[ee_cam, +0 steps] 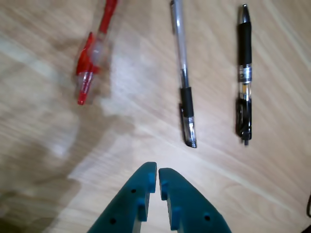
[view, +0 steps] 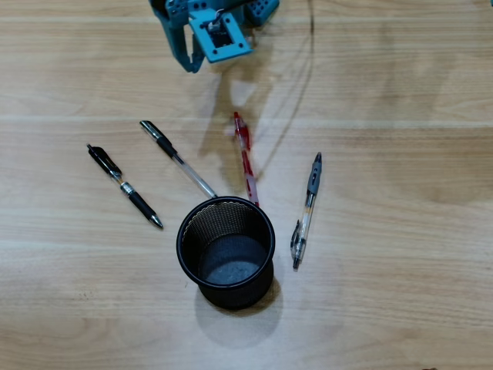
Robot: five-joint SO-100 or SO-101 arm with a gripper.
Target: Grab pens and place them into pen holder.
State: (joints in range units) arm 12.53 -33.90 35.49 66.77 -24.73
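The teal gripper (ee_cam: 158, 171) hangs above bare wood with its two fingers pressed tip to tip, clenched on nothing, and in the overhead view it (view: 187, 63) sits at the top edge, well back from everything it has to fetch. That closed, raised pose reads as a travelling or waiting posture, not a grasp. Straight ahead of the tips in the wrist view lies the clear pen with the black cap (ee_cam: 183, 77), its capped end nearest the fingers; the short black pen (ee_cam: 244, 73) runs alongside it to the right, and the red pen (ee_cam: 92, 58) sits off to the left, blurred. All three lie flat on the table (view: 400, 308), fanned out and apart, which leaves room for fingers to straddle each barrel. Further out in the overhead view, the clear-and-grey pen (view: 306, 210) lies just right of the pen holder (view: 226, 248), which stands upright and empty, mouth open to the camera. Nothing is in the cup yet, so, in my judgement, the job is at its very start.
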